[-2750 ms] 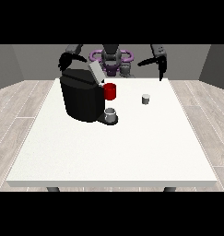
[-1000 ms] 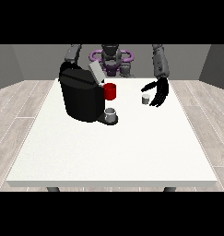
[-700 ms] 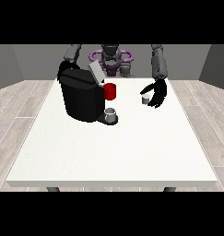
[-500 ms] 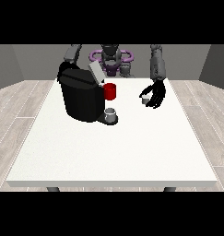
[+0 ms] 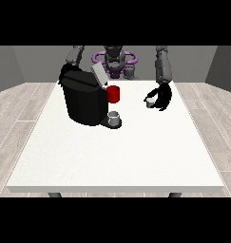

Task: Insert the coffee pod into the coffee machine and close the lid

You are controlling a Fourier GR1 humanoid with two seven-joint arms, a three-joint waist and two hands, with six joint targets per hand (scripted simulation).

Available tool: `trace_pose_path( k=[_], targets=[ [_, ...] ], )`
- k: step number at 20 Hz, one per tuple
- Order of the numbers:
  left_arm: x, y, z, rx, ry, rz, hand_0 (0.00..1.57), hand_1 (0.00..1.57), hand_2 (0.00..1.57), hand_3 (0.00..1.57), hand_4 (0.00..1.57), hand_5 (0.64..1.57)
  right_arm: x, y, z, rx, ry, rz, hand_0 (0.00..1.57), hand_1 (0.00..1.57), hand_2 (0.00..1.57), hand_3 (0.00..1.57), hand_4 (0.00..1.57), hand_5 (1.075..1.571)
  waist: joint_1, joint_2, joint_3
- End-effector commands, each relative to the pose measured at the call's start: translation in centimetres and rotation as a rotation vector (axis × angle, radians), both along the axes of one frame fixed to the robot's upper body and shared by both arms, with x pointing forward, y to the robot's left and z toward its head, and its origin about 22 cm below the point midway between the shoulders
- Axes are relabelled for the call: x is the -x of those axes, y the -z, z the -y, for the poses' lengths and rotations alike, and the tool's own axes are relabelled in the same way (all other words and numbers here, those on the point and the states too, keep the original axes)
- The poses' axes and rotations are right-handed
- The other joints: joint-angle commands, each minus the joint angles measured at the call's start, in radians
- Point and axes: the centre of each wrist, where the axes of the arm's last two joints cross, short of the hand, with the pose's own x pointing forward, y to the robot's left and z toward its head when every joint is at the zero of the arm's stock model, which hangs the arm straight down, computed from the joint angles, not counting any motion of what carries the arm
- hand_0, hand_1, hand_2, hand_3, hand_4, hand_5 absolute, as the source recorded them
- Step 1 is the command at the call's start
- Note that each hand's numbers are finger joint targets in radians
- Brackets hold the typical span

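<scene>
The hand (image 5: 161, 98) at the view's right seemingly curls round the coffee pod (image 5: 149, 102); the coffee machine (image 5: 83, 97) lid (image 5: 99, 74) stands raised.

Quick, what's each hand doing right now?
Hand at the view's right: fingers curled round the pod.
Hand at the view's left: partly hidden behind the coffee machine.

One coffee machine (image 5: 84, 99), one coffee pod (image 5: 149, 102), two cups (image 5: 114, 94), one table (image 5: 117, 152).

Torso (image 5: 114, 59): dark grey, with purple ring-shaped parts at the shoulders.
Arms: grey, segmented.
Hand (image 5: 162, 97): black.
</scene>
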Motion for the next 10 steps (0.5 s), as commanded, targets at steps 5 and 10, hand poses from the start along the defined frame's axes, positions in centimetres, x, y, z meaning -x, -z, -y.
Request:
trace_pose_path(
  k=[5, 10],
  targets=[
    [-0.5, -0.8, -0.5, -0.013, 0.070, -0.017, 1.32, 1.32, 1.43, 1.41, 0.55, 1.571, 1.5, 2.9, 0.0, -0.020, 0.038, -0.047, 0.00, 0.00, 0.00, 0.00, 0.44, 1.571, 0.017, -0.035, -0.0022],
    [-3.4, -4.9, 2.1, 0.016, 0.185, 0.065, 1.40, 1.40, 1.42, 1.36, 0.60, 1.571, 0.3, 2.5, -0.6, 0.000, 0.034, -0.061, 0.00, 0.00, 0.00, 0.00, 0.49, 1.571, 0.027, -0.066, -0.0020]
  ],
)
